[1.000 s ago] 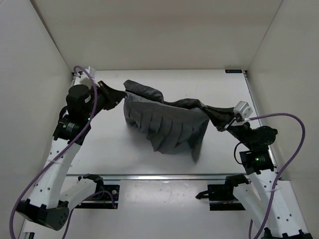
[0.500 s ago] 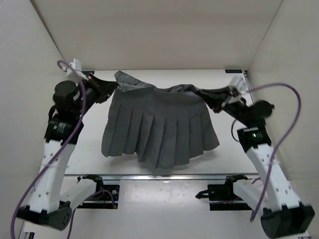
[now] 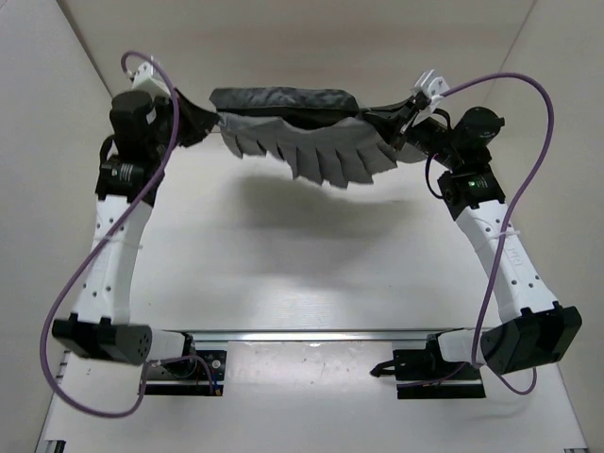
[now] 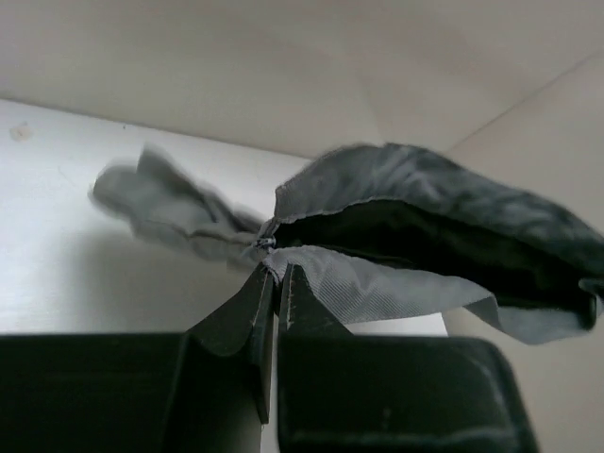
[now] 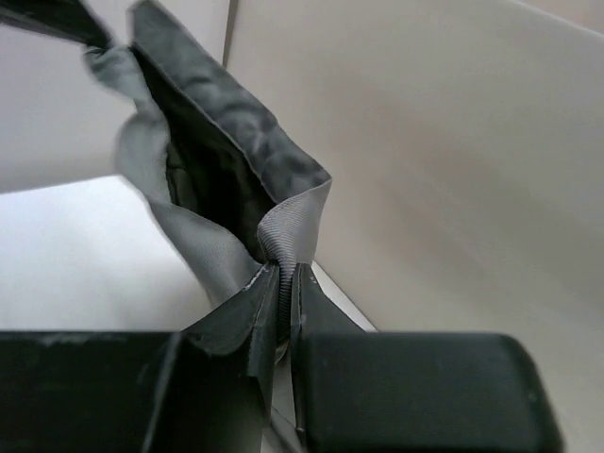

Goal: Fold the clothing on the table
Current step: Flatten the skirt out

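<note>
White table [image 3: 283, 255] inside pale walls. Over far end, grey pleated skirt [image 3: 302, 142] airborne, stretched by waistband between arms, hem flaring, shadow below. Jaws of left gripper [image 3: 209, 121] and right gripper [image 3: 385, 118] each clamped tight on waistband end (wrist views confirm). No fold yet; laying flat, folding left. No readable writing.
</note>
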Controlling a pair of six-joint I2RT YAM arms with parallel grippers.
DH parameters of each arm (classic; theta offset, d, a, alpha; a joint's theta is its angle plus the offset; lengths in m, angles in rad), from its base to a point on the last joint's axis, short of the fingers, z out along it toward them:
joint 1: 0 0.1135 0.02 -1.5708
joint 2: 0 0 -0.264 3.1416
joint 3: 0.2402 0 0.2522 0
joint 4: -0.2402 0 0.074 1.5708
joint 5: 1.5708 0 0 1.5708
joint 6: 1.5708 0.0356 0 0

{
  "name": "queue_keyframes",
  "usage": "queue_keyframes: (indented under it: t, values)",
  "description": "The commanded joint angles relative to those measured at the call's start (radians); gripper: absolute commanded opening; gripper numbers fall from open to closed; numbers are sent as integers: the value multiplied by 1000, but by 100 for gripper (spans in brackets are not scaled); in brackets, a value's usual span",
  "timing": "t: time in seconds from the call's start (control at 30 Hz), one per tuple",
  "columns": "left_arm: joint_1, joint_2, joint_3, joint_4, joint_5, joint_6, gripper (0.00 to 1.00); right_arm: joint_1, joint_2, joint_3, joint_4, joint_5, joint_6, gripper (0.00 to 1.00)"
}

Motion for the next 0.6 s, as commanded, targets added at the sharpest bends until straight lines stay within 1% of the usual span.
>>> queue_keyframes:
  t: [0.0,0.1,0.13,0.17,0.2,0.27,0.3,0.37,0.43,0.47,0.5,0.53,0.57]
  values:
    - [0,-101,-210,46,-17,25,0,-23,20,-106,-12,-9,1,0]
    - [-18,-205,-631,167,-14,-24,0,-20,16,-290,20,7,20,0]
    - [-18,-218,-699,213,-15,-47,0,1,13,-367,40,21,37,1]
    - [-27,-236,-822,255,-5,-68,0,10,8,-408,55,40,53,0]
    - [-39,-238,-870,277,-3,-76,0,17,2,-486,60,59,61,0]
    - [-59,-244,-1026,318,-3,-94,0,84,-38,-629,93,125,98,0]
    - [-70,-249,-1078,323,-6,-99,0,102,-73,-666,109,176,116,0]
    - [-86,-256,-1129,332,-4,-104,0,187,-131,-795,116,257,144,0]
    - [-75,-273,-1163,331,35,-99,16,234,-220,-872,98,319,185,1]
    - [-61,-293,-1175,318,57,-88,35,234,-253,-924,97,304,213,11]
    - [-64,-316,-1180,295,77,-84,42,231,-304,-945,60,281,251,21]
    - [-63,-330,-1177,271,80,-78,49,227,-370,-978,38,268,270,23]
    - [-66,-359,-1176,251,86,-68,51,231,-435,-1001,3,276,285,24]
